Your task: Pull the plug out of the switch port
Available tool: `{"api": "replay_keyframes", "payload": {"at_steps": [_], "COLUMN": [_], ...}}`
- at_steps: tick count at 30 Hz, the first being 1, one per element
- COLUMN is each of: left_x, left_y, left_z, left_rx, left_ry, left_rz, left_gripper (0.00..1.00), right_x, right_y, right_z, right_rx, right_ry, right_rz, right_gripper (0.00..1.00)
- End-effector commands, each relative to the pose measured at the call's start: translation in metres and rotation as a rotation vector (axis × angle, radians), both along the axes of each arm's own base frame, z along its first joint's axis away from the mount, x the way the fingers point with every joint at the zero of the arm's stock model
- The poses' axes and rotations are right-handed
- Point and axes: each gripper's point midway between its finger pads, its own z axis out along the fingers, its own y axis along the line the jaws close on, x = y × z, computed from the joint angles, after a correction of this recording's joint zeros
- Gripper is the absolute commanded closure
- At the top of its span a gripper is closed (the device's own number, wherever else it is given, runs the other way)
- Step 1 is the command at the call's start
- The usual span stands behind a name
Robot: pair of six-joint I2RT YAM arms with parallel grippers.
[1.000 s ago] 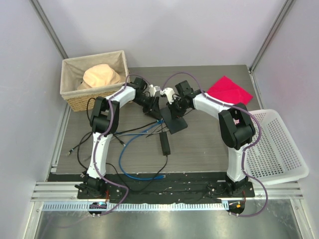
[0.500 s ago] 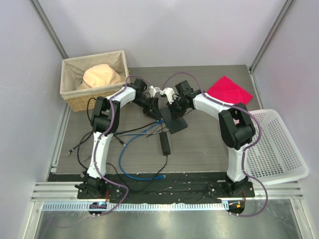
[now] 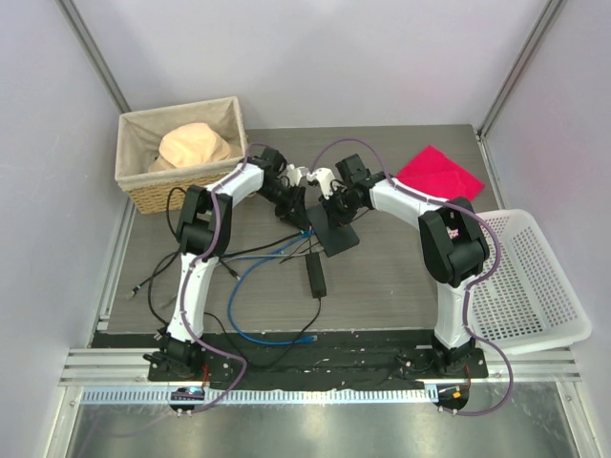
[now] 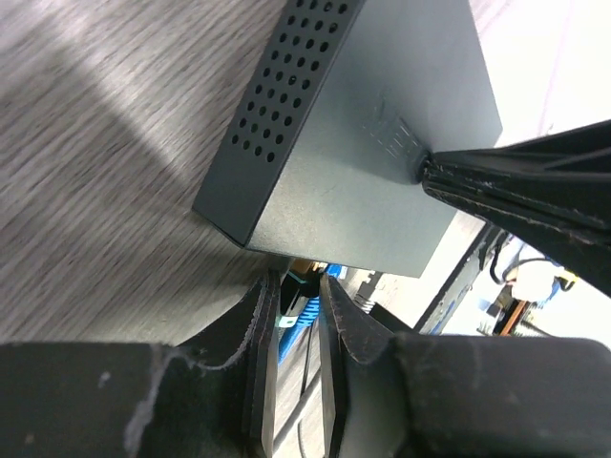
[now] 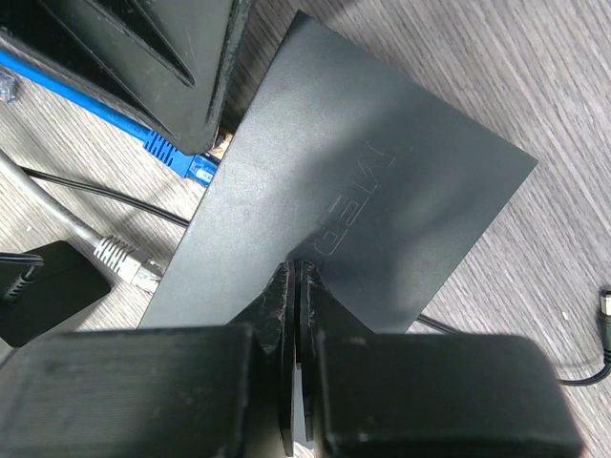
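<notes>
The switch (image 3: 336, 237) is a flat black box at the table's middle, also in the left wrist view (image 4: 363, 114) and right wrist view (image 5: 382, 172). A blue-cabled plug (image 4: 300, 303) sits at the switch's socket edge and shows in the right wrist view (image 5: 196, 168). My left gripper (image 3: 304, 214) has its fingers closed on either side of that plug (image 4: 298, 279). My right gripper (image 3: 329, 216) is shut, with its tips (image 5: 296, 264) pressed on the switch's top face.
A narrow black adapter brick (image 3: 315, 275) and a loose grey plug (image 5: 124, 260) lie near the switch. The blue cable (image 3: 250, 269) and black cables loop toward the front left. A wicker basket (image 3: 138, 191) stands back left, a red cloth (image 3: 437, 172) back right and a white basket (image 3: 535, 315) at the right.
My left gripper has closed further. The switch and my right gripper have not visibly moved.
</notes>
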Motion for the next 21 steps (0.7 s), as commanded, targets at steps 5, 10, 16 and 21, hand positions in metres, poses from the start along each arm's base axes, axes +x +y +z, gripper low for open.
{"api": "replay_keyframes", "payload": {"at_steps": [5,10,16,21], "left_x": [-0.014,-0.002,-0.002,-0.026], "left_y": [-0.002,0.0,0.011,0.038], "left_z": [-0.007,-0.018,-0.012,-0.011], "left_rx": [-0.033,0.047,0.085,0.1], "left_ry": [0.016,-0.033,-0.065,0.083], "left_rz": [-0.063,-0.074,-0.103,-0.033], "left_gripper": [1.0,1.0,1.0,1.0], "right_x": [-0.035,-0.034,-0.035,-0.035], "right_y": [-0.029,-0.028,-0.03,-0.032], "right_z": [-0.048,-0.049,-0.05,-0.051], "right_rx": [-0.139,-0.139,-0.145,-0.153], "right_ry": [0.166,0.165,0.164,0.162], "right_rz": [-0.031,-0.028,-0.034,-0.041], "right_gripper": [0.99,0.99,0.99,0.99]}}
